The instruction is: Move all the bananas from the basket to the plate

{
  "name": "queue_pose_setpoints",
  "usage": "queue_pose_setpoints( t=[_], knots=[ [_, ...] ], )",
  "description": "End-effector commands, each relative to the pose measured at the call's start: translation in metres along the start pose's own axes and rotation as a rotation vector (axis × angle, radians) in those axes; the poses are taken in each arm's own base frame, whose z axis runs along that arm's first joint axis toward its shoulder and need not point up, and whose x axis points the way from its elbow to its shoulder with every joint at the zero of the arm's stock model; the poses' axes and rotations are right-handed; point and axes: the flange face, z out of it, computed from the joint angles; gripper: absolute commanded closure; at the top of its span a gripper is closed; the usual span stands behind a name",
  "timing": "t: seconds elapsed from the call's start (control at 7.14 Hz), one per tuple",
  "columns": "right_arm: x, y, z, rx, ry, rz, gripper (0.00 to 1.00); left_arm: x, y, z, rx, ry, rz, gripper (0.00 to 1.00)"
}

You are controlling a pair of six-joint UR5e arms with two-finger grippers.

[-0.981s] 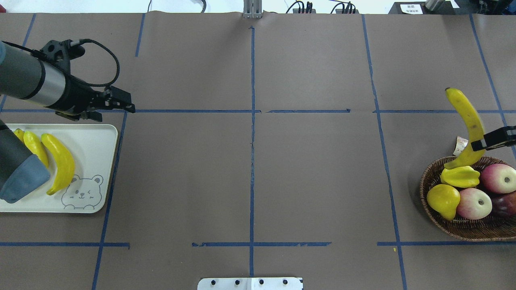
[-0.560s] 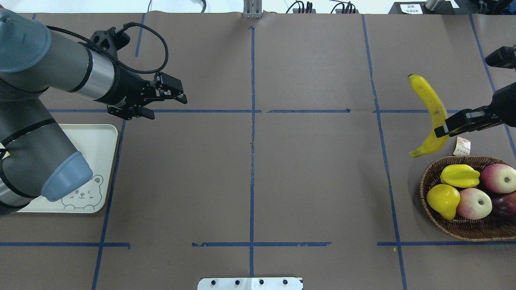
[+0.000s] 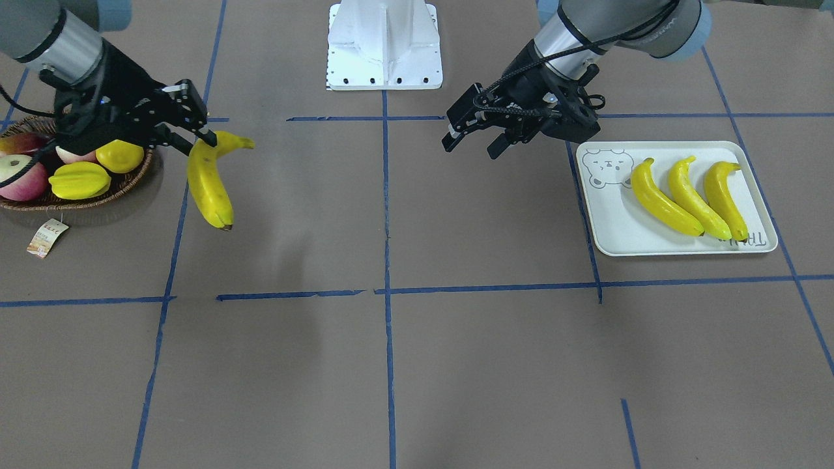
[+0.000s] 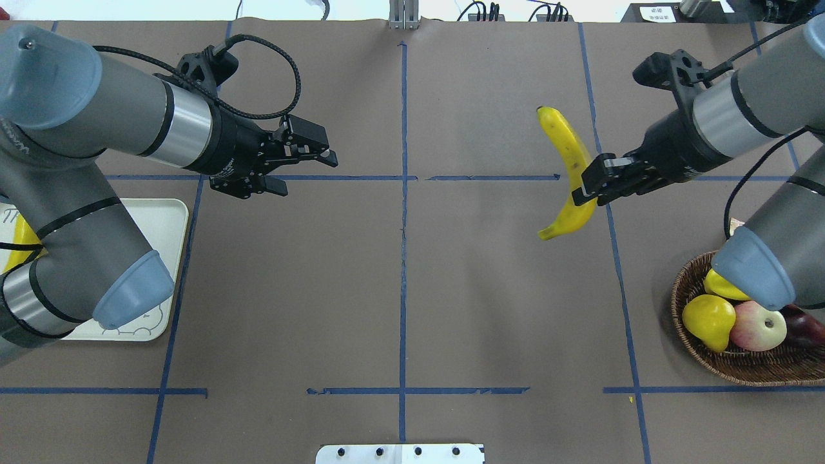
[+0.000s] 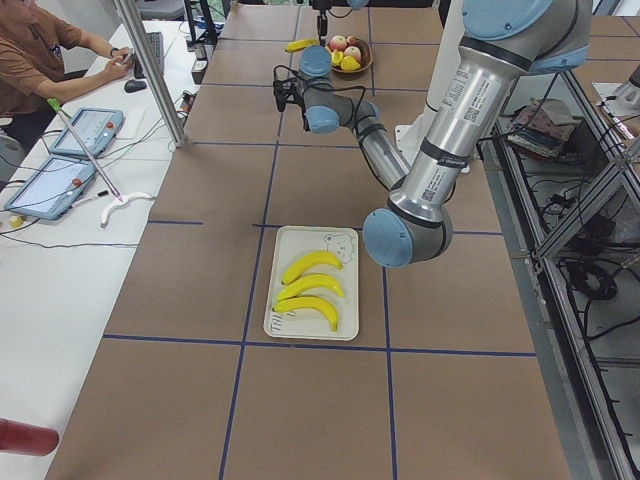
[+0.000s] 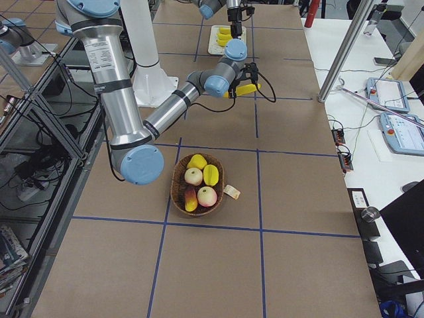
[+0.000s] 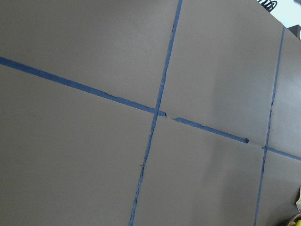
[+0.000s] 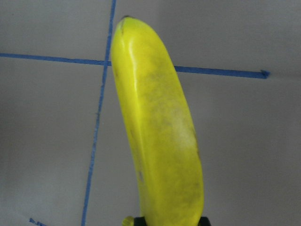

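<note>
- The right gripper [image 4: 583,190] is closed on the fourth banana [image 4: 566,151], near its stem end. In the right wrist view the fruit rises from between the jaws.
- One second ago this banana hung just above the basket [image 4: 741,374]. Now, taking the overhead view as a clock face, it is at about 2 o'clock from the table centre. That is well apart from the basket at 4 o'clock, and as I judge it hangs in the air, not touching the paper.
- The left gripper [image 4: 309,174] has moved too. It was close to the plate [image 3: 609,228], and now it stands at about 10 o'clock from the centre. Its jaws are open and empty, and they point toward the other arm.
- I judge that the two arms come together for a hand-over in the middle, because the plate at 8 o'clock is far from the right arm.
- On the plate three bananas [image 3: 684,195] lie side by side. In the basket I see only apples [image 3: 16,179], a lemon [image 3: 119,155], a starfruit and a red-yellow mango, so the held one seems to be the last.
- The table [image 4: 503,309] is covered with brown paper, and blue tape [image 4: 403,258] divides it into squares. The white base [image 3: 384,45] of the robot stands at the 6 o'clock edge.
- In the left side view a person [image 5: 40,50] sits at a white desk [image 5: 60,260] with tablets [image 5: 85,130], beside the table.
</note>
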Motion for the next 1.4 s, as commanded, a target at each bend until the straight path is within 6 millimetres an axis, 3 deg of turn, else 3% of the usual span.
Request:
queue_pose_setpoints(
  t=[0.0,0.42,0.7,0.84,0.98,1.26],
  knots=[
    [-0.086,0.000,0.027,0.026,0.021,0.011,1.00,0.010,0.006,0.006,-0.016,0.060,-0.014,0.00],
    [-0.147,0.026,0.061,0.055,0.010,0.018,1.00,0.053,0.022,0.020,0.026,0.138,-0.049,0.00],
    [-0.175,0.048,0.081,0.070,0.004,0.019,1.00,0.058,0.025,0.026,0.028,0.165,-0.056,0.00],
    [-0.179,0.052,0.081,0.069,-0.002,0.018,1.00,0.057,0.024,0.040,0.024,0.168,-0.054,0.01],
    [-0.185,0.054,0.079,0.070,-0.017,0.035,1.00,0.060,0.035,0.056,0.023,0.177,-0.049,0.01],
    [-0.192,0.060,0.083,0.067,-0.021,0.026,1.00,0.063,0.050,0.064,0.004,0.181,-0.054,0.01]
  ],
)
